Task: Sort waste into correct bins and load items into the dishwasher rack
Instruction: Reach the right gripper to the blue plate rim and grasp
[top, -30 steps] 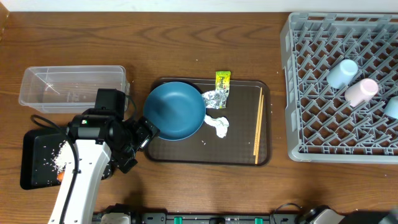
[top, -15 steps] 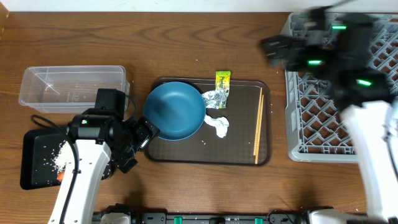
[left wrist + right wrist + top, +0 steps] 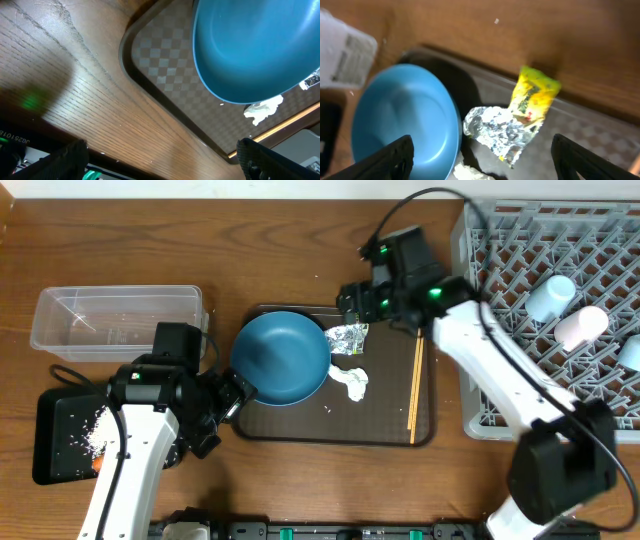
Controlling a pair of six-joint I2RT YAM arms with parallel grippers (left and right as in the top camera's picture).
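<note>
The dark-blue plate (image 3: pixel 282 358) lies on the left of the brown serving tray (image 3: pixel 385 430), overlapping its rim. My left gripper (image 3: pixel 232 398) is open and empty just left of the plate (image 3: pixel 255 50). My right gripper (image 3: pixel 357 304) is open and hovers over the tray's back edge, above the yellow-green wrapper (image 3: pixel 532 97) and silver foil (image 3: pixel 502 130), which also shows in the overhead view (image 3: pixel 347 336). The white tissue (image 3: pixel 352 383) and the chopsticks (image 3: pixel 415 380) lie on the tray. Rice (image 3: pixel 100 430) and the carrot (image 3: pixel 97 462) are in the black tray (image 3: pixel 55 415). The clear tub (image 3: pixel 115 320) is empty.
The grey rack (image 3: pixel 500 330) stands at the right with a light-blue cup (image 3: pixel 550 298), a pale pink-white cup (image 3: pixel 580 328) and another light-blue cup (image 3: pixel 630 352) in it. My left arm's base stands in front of the black tray.
My right arm has swung in from over the rack to the tray's back edge above the wrapper and foil. My left arm and the plate have not moved.
</note>
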